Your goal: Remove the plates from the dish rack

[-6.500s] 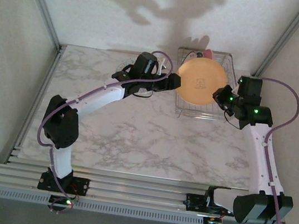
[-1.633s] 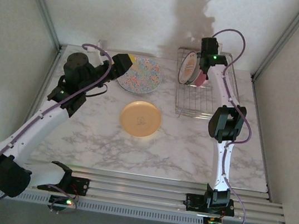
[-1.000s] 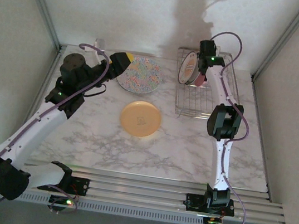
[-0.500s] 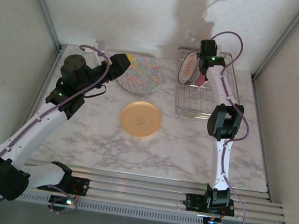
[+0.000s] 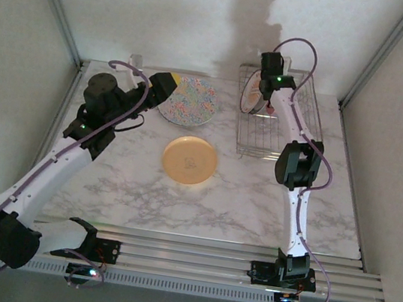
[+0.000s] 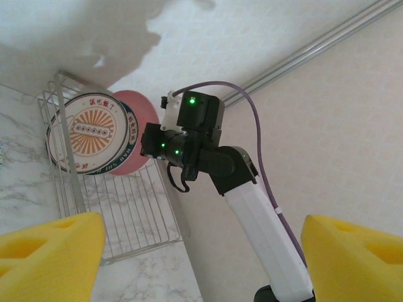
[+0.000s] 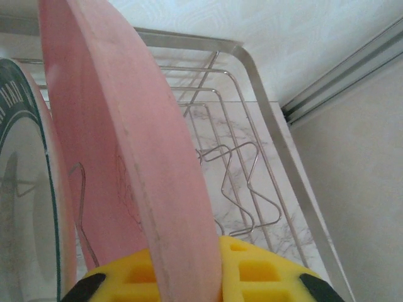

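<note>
on the left, the left gripper (image 5: 164, 86) is held wide open with nothing in it, just beside the speckled plate (image 5: 190, 101), which is laid flat on the table (image 5: 135, 187). the yellow plate (image 5: 189, 159) is laid flat nearer the middle. over at the far right, three plates are left stood on edge in the rack (image 5: 263, 141): the white plate (image 6: 88, 132) with the orange sunburst, the green-rimmed plate behind it, and the pink plate (image 7: 126, 145) just beside it. the pink plate's rim is pinched in the right gripper (image 7: 189, 277), closed tight on it. a straight pull up is probably best here, so nothing gets dragged on the green-rimmed plate or snagged on the wire prongs. the grip looks shallow, so tilt should be kept small.
</note>
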### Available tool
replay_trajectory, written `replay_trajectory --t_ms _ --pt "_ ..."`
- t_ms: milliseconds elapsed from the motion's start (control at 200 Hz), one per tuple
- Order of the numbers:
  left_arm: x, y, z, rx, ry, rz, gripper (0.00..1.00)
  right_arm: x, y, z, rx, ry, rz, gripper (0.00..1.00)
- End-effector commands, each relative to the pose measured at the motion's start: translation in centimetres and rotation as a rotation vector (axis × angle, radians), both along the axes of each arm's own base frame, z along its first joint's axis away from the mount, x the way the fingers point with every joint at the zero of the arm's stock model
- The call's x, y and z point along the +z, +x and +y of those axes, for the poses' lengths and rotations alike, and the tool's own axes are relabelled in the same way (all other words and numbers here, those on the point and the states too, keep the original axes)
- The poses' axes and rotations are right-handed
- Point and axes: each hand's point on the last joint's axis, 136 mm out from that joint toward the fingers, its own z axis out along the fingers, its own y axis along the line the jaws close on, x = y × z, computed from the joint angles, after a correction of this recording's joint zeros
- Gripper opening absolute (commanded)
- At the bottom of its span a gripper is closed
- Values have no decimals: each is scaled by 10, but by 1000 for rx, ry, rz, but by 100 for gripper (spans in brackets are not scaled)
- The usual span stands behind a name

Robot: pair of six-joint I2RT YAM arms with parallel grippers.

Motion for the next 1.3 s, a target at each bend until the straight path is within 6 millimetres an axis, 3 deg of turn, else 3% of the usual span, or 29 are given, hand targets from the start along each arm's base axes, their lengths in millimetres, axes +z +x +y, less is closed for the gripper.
replay_trajectory --t_ms 0,646,851,996,1296 --pt "12 -1 -3 -12 -15 -43 81 46 0 -8 -54 -39 -117 0" --pt "17 -1 -3 -15 -14 -60 81 109 -23 -24 -90 -105 -214 0" --pt "17 0 -6 -28 -19 -55 81 142 -37 -30 -88 -101 -274 0" --pt "18 2 -11 -51 -23 -51 81 162 -53 -43 -108 -76 -305 0" --pt "22 13 -28 -99 -32 -53 81 176 -109 -60 -156 180 -356 0"
